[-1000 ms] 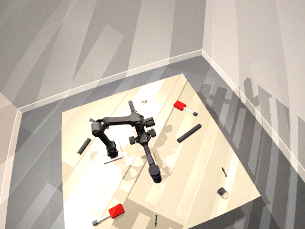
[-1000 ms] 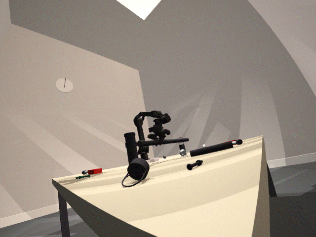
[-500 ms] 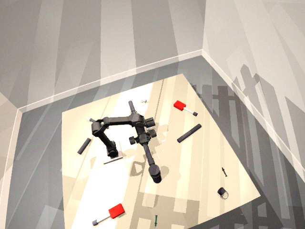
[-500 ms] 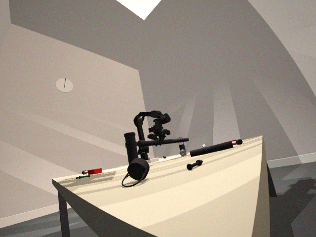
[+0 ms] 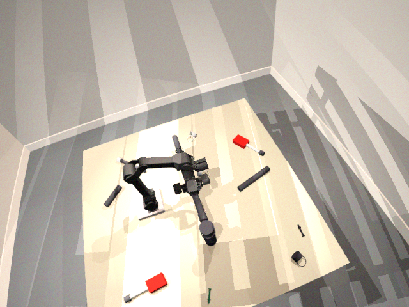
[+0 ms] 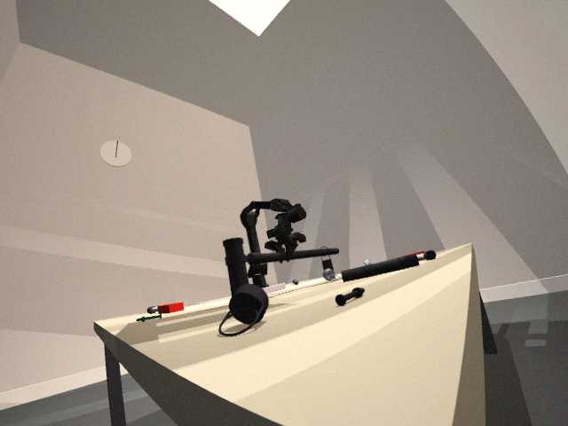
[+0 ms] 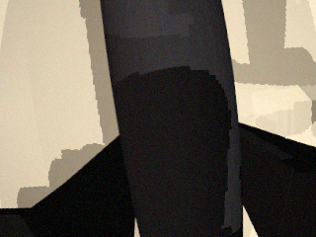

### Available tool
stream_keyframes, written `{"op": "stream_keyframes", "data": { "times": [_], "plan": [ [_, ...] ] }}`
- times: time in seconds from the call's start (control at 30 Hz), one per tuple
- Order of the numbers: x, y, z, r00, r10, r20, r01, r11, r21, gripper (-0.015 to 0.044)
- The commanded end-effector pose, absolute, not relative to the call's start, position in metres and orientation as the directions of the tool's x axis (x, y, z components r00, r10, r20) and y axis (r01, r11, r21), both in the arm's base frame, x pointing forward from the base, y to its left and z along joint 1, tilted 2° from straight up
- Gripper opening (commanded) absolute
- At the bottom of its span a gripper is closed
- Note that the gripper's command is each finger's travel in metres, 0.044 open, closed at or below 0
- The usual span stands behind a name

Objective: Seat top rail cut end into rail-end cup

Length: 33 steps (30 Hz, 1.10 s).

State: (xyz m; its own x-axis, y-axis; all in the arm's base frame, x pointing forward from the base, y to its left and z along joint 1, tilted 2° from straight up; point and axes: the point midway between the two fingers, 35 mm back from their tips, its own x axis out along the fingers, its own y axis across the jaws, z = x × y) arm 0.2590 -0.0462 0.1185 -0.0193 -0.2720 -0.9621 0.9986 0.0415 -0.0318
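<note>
The dark top rail (image 5: 199,206) (image 6: 311,253) (image 7: 170,49) is near level above the table. My gripper (image 5: 192,185) (image 6: 287,255) (image 7: 175,136) is shut on the rail's middle part, a finger on each side. The rail's near end meets the upper part of the upright big post (image 5: 207,228) (image 6: 236,273) at a slightly wider dark piece, seemingly the end cup (image 6: 249,257). How deep the rail sits in it cannot be told. The brace band is hard to tell from the dark post, high near its cap (image 6: 232,240). The thin loop (image 6: 324,248) is around the rail near its far end.
A loose dark cap with a ring (image 5: 297,256) (image 6: 248,303), a dark bolt (image 5: 300,230) (image 6: 350,295) and a dark tube (image 5: 254,178) (image 6: 381,268) lie on the table. Two red-headed tools (image 5: 240,141) (image 5: 156,283) and a green bolt (image 5: 209,295) (image 6: 149,318) lie further out.
</note>
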Motion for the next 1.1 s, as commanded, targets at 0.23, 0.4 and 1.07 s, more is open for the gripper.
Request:
{"op": "stream_keyframes", "data": {
  "times": [0.23, 0.4, 1.07],
  "plan": [
    [0.2604, -0.0504, 0.1206, -0.016, -0.285, -0.958, 0.999, 0.044, -0.030, 0.0000],
    [0.2592, -0.0477, 0.1187, -0.020, -0.273, -0.962, 0.999, 0.042, -0.033, 0.0000],
    [0.2599, -0.0543, 0.1192, -0.020, -0.274, -0.962, 0.999, 0.042, -0.033, 0.0000]
  ]
}}
